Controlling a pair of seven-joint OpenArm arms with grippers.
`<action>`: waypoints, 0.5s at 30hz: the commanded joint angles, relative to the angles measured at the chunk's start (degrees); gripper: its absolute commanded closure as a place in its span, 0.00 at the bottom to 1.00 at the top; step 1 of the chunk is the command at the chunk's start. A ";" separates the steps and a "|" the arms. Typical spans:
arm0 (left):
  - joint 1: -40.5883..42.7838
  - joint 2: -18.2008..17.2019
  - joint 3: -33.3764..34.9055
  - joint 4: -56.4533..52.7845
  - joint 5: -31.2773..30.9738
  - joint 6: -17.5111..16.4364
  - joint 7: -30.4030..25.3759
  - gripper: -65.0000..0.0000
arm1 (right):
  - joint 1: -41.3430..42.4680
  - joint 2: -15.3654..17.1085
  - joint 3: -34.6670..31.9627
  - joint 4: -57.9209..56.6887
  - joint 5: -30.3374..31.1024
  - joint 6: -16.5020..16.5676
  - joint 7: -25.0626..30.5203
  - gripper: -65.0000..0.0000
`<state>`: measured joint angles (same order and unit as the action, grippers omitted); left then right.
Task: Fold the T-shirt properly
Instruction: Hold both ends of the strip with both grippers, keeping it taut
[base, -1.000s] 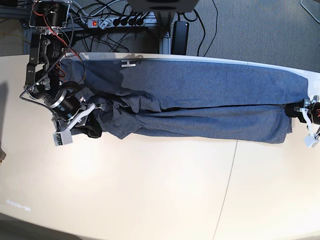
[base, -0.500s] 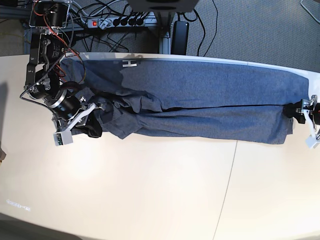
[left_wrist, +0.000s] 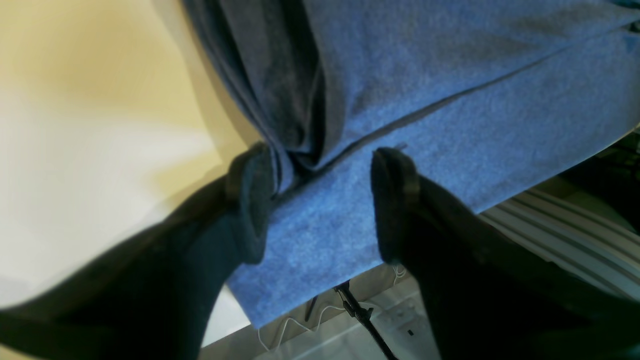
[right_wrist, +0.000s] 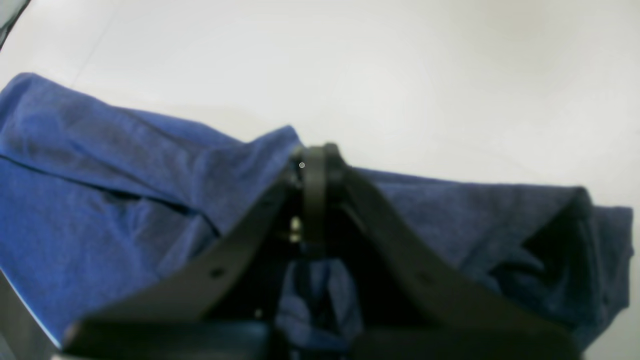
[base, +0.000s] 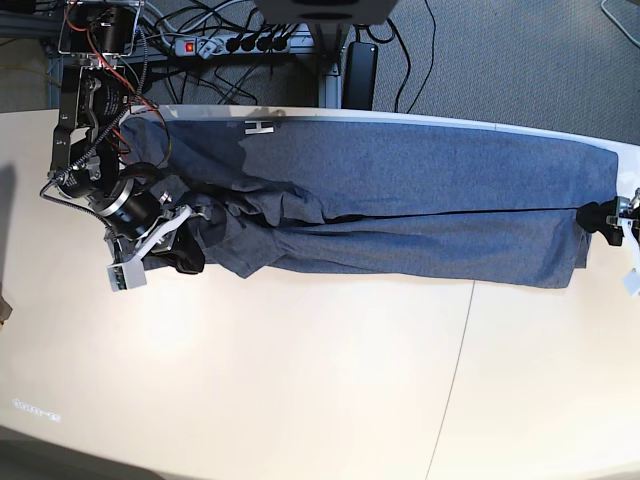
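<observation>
Pale table, T-shirt lying between my grippers.
Right gripper is shut and empty over bunched cloth; left gripper gapes over the hem, so there is no tension.

A pale cream bench fills most of the base view, with a thin dark seam curving across its right part. Beyond its far edge lies grey carpet. On that carpet rest a power strip with a red switch, black cables and a black box.
</observation>
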<state>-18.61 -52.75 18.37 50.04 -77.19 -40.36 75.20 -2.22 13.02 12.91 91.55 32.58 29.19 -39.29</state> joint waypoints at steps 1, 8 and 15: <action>-1.20 -1.75 -0.44 0.46 0.61 0.36 -0.72 0.47 | 0.76 0.61 0.37 1.09 1.05 4.26 1.09 1.00; -1.22 -1.75 -0.44 -2.25 6.73 0.36 -7.58 0.47 | 0.74 0.61 0.37 1.09 1.05 4.26 0.63 1.00; -1.20 -1.70 -0.44 -6.62 5.57 0.36 -6.80 0.47 | 0.74 0.61 0.37 1.09 1.03 4.26 0.61 1.00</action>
<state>-18.74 -52.73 18.37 43.18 -71.50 -40.36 68.14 -2.22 13.02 12.91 91.55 32.71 29.19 -39.92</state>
